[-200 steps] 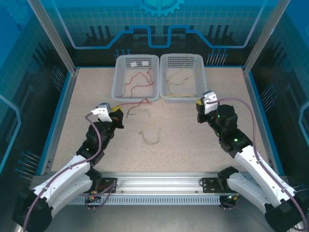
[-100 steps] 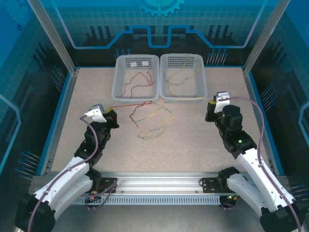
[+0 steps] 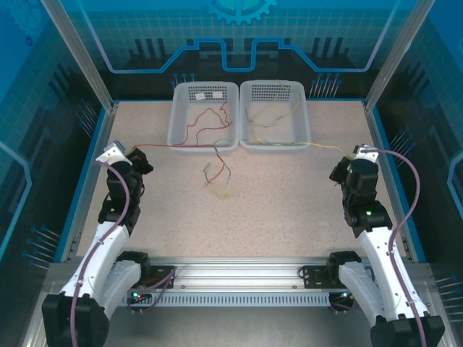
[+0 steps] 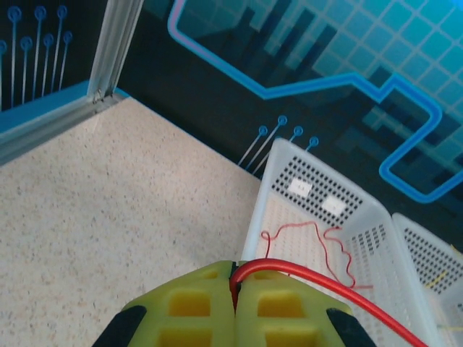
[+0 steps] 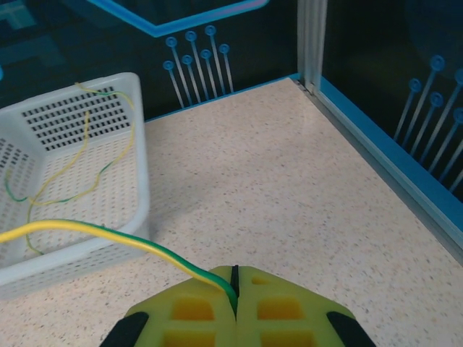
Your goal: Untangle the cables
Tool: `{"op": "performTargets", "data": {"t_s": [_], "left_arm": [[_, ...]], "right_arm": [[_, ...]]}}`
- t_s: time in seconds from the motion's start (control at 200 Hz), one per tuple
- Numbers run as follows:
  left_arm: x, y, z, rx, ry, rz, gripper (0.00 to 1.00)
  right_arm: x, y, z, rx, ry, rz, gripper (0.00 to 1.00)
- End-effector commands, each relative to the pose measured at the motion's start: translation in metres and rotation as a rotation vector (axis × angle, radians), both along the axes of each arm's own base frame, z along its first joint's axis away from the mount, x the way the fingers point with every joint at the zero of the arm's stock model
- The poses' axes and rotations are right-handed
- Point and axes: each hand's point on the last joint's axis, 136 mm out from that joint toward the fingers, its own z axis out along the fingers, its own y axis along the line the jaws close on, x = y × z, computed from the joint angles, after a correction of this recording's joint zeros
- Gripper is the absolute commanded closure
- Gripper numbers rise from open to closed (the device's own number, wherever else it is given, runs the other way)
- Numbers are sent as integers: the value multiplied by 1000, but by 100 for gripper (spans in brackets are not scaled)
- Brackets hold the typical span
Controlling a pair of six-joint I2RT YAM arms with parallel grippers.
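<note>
My left gripper (image 3: 135, 154) is at the table's left side, shut on a red cable (image 3: 181, 147) that runs taut to the right. The left wrist view shows this red cable (image 4: 325, 285) pinched between the yellow pads of the left gripper (image 4: 234, 271). My right gripper (image 3: 338, 165) is at the right side, shut on a yellow-green cable (image 3: 318, 147). In the right wrist view the same cable (image 5: 108, 233) leaves the right gripper (image 5: 233, 278) leftward. Both cables meet in a small knot (image 3: 217, 176) on the table's middle, along with a green strand.
Two white perforated baskets stand at the back. The left basket (image 3: 176, 124) holds loose red wires (image 3: 210, 119). The right basket (image 3: 305, 124) holds yellow and green wires (image 3: 264, 116). Blue-edged enclosure walls and metal posts (image 3: 105, 108) ring the speckled table.
Both arms have swung outward, left gripper to the left, right gripper to the right. The held cables have pulled straight, and the loose tangle has drawn into a small knot.
</note>
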Motion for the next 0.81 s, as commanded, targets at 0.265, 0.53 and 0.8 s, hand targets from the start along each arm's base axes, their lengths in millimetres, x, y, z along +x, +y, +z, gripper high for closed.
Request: {"op": "performTargets", "data": {"t_s": [0.265,0.53,0.8], "left_arm": [[6,2,54,32,-18,-89,100],[-6,65,34,-57,32,181,100],[9,45,66,-15,-62,51,100]], "right_arm": [[-7,-21,-9,62,-8,-86,100],[-16,-60,-18,161,12,-227,100],[-22,-62,-18,138,15,-231,100]]}}
